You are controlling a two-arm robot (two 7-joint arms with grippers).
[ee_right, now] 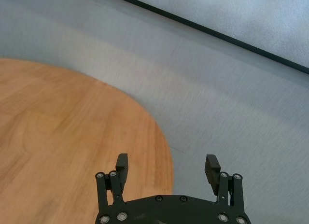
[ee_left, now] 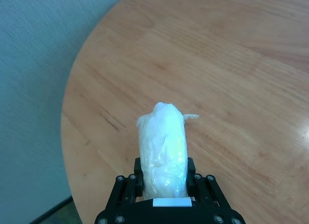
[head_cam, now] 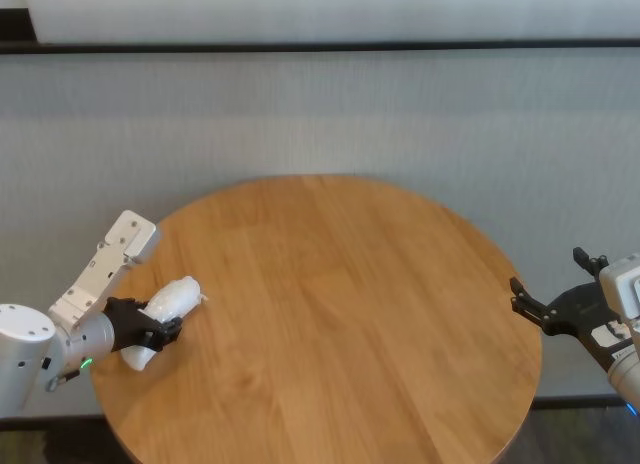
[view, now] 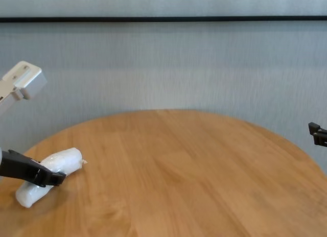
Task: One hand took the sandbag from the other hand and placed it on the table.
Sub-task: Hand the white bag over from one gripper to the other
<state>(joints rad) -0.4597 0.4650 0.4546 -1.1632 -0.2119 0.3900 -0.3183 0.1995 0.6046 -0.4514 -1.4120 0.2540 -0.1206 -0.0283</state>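
sandbag [ee_left: 161,151]: soft, slippery-wrapped, likely weighty; left claw [ee_left: 164,183] clamped round its middle over desk [head_cam: 340,314]; right claw [ee_right: 166,168] spread, empty; take free end.

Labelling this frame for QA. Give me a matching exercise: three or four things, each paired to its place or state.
Things:
1. left black gripper with silver wrist
2. right black open-frame gripper
3. white plastic-wrapped sandbag
4. round light-brown wooden table

States:
A. open, at the table's right edge
B. shut around something
C. clamped midway, both ends sticking out
D. bare across its middle

Pairs: 1-B, 2-A, 3-C, 4-D
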